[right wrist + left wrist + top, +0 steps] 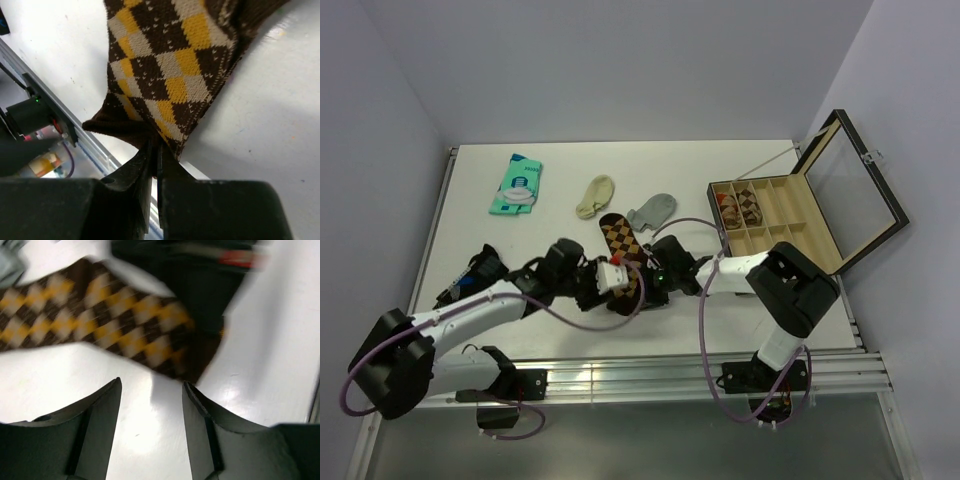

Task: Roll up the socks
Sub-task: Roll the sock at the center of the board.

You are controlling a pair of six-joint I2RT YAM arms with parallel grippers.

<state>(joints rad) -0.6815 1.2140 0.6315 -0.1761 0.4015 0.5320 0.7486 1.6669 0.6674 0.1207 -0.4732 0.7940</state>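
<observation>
Brown argyle sock (165, 70), near end clamped in the right gripper (155, 145) — likely an anchor for rolling; left gripper (151, 385) gapes empty.

I am holding the left arm (470, 305) stretched low toward the middle of the desk (700, 160), its left hand (151, 385) hanging with both fingers parted and nothing between them. I am holding the right arm (750, 268) bent across to meet it, the right hand (154, 146) pinching the edge of the argyle sock (170, 65) between closed fingers.
</observation>
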